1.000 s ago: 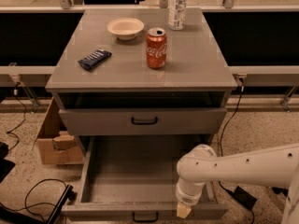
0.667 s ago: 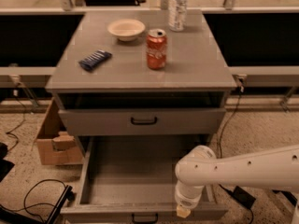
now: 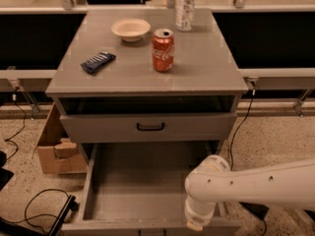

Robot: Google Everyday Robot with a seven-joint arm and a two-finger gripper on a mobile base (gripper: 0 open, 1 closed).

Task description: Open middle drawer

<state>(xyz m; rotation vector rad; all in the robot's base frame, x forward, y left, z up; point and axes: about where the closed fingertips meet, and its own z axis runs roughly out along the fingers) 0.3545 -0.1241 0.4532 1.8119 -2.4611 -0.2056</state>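
**mk_bots:** So where was the middle drawer (image 3: 133,188) in that shot? Looked open to me.

**drawerguy:** Yeah, it sat way out from under the bench (image 3: 206,68), with the plain grey tray showing. Its front rail ran along the very bottom of the view, nearest the camera. The upper drawer (image 3: 197,128) above it, the one with the black loop handle (image 3: 150,127), was out only a crack.

**mk_bots:** And the tool?

**drawerguy:** The tool (image 3: 195,225) hung right at that front rail, right of centre and pointing down. The white arm (image 3: 256,183) reached in from the right side of the view. So the tray lay behind the tool and off to the view's left, back toward the cabinet. The drawer's travel line ran straight out toward the camera, so any more pull would've had to go along that line, not sideways. I'd call the job pretty much finished tbh.

**mk_bots:** Wide or narrow?

**drawerguy:** Couldn't tell, the wrist covered the end of it. Couldn't make out that drawer's own handle either. The Coke can (image 3: 163,50), bowl (image 3: 130,28), bottle (image 3: 185,9) and blue wrapper (image 3: 98,61) were up on the bench, well apart from all that.
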